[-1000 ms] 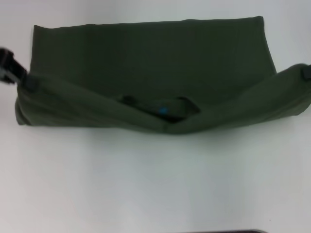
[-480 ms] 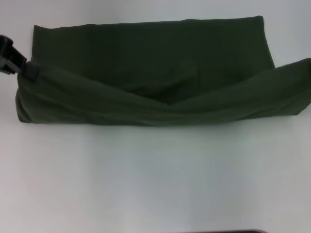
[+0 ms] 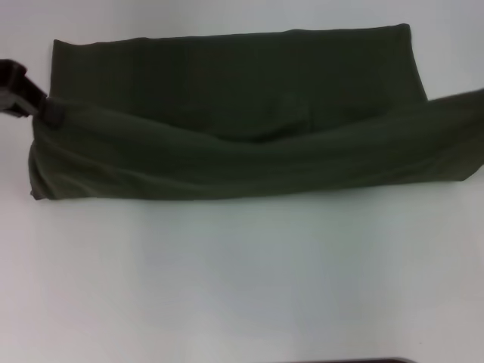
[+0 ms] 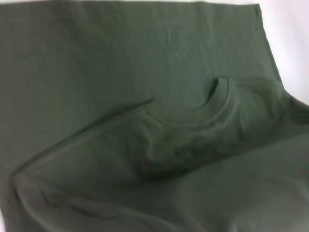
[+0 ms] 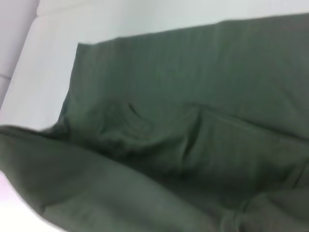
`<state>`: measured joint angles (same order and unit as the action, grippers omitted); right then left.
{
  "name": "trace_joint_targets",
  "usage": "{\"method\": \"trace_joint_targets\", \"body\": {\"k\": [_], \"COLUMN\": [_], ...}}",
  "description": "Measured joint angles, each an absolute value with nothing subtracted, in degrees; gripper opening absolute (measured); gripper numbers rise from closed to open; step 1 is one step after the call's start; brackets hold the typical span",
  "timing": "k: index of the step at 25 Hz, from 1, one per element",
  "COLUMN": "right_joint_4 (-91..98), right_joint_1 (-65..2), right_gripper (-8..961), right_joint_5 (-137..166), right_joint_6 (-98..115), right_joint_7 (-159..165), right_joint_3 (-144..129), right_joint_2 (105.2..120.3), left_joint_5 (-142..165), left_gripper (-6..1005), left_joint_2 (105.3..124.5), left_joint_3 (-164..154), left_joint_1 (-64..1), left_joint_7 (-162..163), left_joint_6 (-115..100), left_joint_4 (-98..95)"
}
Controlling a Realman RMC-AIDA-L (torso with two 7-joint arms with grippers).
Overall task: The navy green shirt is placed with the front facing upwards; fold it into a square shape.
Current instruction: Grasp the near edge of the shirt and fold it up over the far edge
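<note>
Change: against the frame half a second earlier, the near fold of the shirt [image 3: 242, 136] has been carried farther toward 12 o'clock; the neck opening that showed at the middle is now nearly covered, and the fold's upper edge runs straighter from 9 to 3 o'clock.
Shirt: dark green, spread wide across the white surface [image 3: 242, 287], occupying the 12 o'clock half of the head view; the far layer lies flat, the near layer is lifted and doubled over it.
Collar: in the left wrist view the ribbed neckline [image 4: 212, 108] curves under the raised layer, with a sleeve hem just beside it.
Left gripper: a black piece [image 3: 30, 100] at 9 o'clock, touching the shirt's left corner; the jaws look clenched on the cloth there, though the fingers are blurred.
Right gripper: beyond the 3 o'clock edge of the head view; the shirt's right corner rises toward that edge, but I cannot tell how the jaws stand.
Right wrist view: shows only folded green cloth [image 5: 183, 145] and a strip of the surface.
</note>
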<state>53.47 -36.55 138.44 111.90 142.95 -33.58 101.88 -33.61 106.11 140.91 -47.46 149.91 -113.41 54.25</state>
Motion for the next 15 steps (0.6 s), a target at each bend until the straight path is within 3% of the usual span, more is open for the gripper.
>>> {"method": "trace_joint_targets", "body": {"k": [8,15], "right_joint_4": [52.29,49.48], "right_joint_1": [-38.68,-41.26], "right_gripper": [45,45], "right_joint_5": [138.45,140.19], "right_joint_6": [101.55,98.62], "right_joint_7": [145.54,145.79], "right_joint_3": [-34.32,-36.04], "right_joint_2": [102.86,102.75], "left_joint_5": [-32.44,-32.13], "left_gripper": [46,47], "left_joint_2": [108.01,108.32], "left_joint_3": [136.77,135.44], "left_joint_1": [-48.53,-48.86], "left_joint_7": [153.37,155.29], "left_joint_6": [-102.55,-97.03], "left_joint_4": [53.12,52.47]}}
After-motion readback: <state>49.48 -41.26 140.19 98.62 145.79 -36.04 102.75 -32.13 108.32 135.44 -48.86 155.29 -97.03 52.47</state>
